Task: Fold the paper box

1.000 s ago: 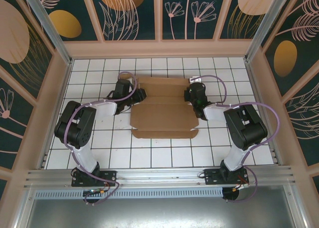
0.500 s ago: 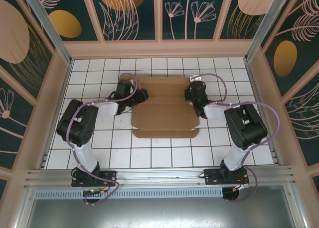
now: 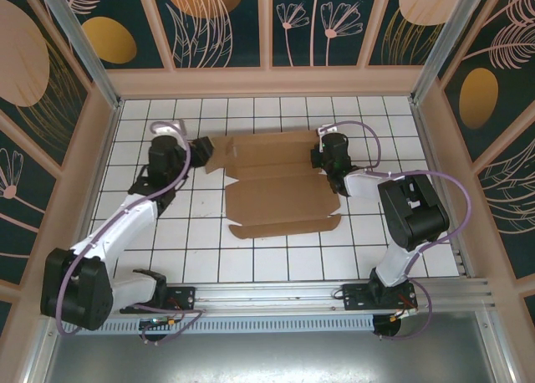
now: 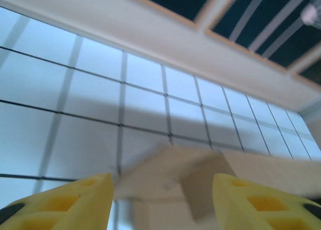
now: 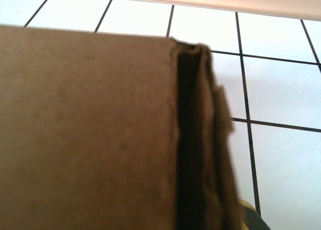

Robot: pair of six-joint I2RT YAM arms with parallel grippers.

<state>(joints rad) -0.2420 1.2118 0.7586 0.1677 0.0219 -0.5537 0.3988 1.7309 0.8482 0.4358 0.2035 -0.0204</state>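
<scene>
The paper box (image 3: 280, 186) is a brown cardboard sheet with creases and flaps, lying half-folded on the white tiled floor mid-table. My left gripper (image 3: 207, 151) sits just left of the box's raised left flap (image 3: 222, 155). In the left wrist view its yellow fingers (image 4: 75, 202) stand apart, open, with the blurred flap (image 4: 190, 182) ahead between them, untouched. My right gripper (image 3: 322, 159) is at the box's right edge, shut on the folded side wall. In the right wrist view the cardboard (image 5: 90, 134) shows its doubled edge (image 5: 203, 139), with one fingertip (image 5: 251, 216) at the bottom.
A wooden frame (image 3: 267, 82) walls the tiled floor (image 3: 167, 232) on the back and sides. The left arm's elbow (image 3: 79, 287) lies low at the near left. The right arm's elbow (image 3: 410, 211) stands right of the box. An aluminium rail (image 3: 267, 295) runs along the near edge.
The left arm swung out to the left and its elbow dropped near the front. Its gripper backed off the left flap and widened. The box shifted slightly right. The right gripper stayed.
</scene>
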